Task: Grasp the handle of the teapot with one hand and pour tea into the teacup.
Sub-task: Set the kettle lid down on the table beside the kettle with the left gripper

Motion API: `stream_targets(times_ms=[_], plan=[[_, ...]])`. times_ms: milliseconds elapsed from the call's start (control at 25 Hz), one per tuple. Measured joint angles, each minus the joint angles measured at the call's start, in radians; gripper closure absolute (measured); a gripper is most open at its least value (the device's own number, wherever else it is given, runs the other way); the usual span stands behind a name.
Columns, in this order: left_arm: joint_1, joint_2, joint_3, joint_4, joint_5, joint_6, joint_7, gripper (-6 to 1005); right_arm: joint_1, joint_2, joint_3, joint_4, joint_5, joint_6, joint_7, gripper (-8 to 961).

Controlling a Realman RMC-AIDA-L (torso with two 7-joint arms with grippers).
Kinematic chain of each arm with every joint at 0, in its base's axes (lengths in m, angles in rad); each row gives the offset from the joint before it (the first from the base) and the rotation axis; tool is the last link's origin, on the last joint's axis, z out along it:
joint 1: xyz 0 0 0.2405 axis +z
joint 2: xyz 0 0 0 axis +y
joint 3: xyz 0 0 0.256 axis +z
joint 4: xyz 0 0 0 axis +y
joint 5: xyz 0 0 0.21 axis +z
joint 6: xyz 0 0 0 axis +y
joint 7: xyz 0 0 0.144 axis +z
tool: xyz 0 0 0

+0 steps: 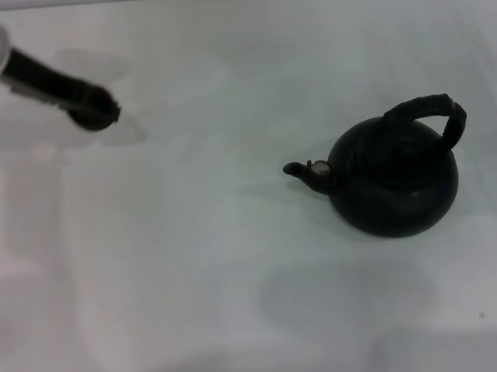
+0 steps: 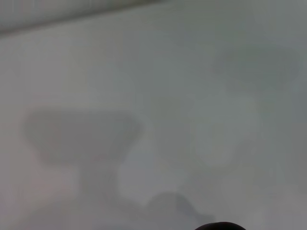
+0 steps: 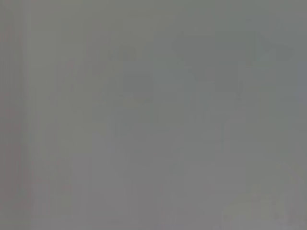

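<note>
Standing well apart from left gripper (image 1: 94, 108), teapot (image 1: 394, 178); finger state untellable

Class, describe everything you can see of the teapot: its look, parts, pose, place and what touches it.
The teapot is a round, squat black pot, matte and metal-looking, standing upright on the white table on the robot's right side. Its short spout, with a pale spot, points toward the robot's left. The thick, ribbed black handle arches over its top. Nothing touches it but the table; the left pincer is far off, at the far left.
</note>
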Motion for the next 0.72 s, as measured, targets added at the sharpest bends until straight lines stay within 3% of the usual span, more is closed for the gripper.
stream_targets(times_ms=[160, 360, 720], plan=[[-0.109, -0.008, 0.02, -0.084, 0.005, 0.022, 0.018, 284, 0.001, 0.0, 0.0, 0.0, 0.001, -0.012, 0.0, 83], [-0.217, -0.018, 0.126, -0.211, -0.039, 0.058, 0.021, 285, 0.002, 0.0, 0.0, 0.001, 0.002, -0.033, 0.001, 83], [-0.256, -0.024, 0.381, -0.265, -0.228, 0.079, -0.016, 285, -0.001, 0.0, 0.0, 0.001, 0.001, -0.036, 0.002, 83]])
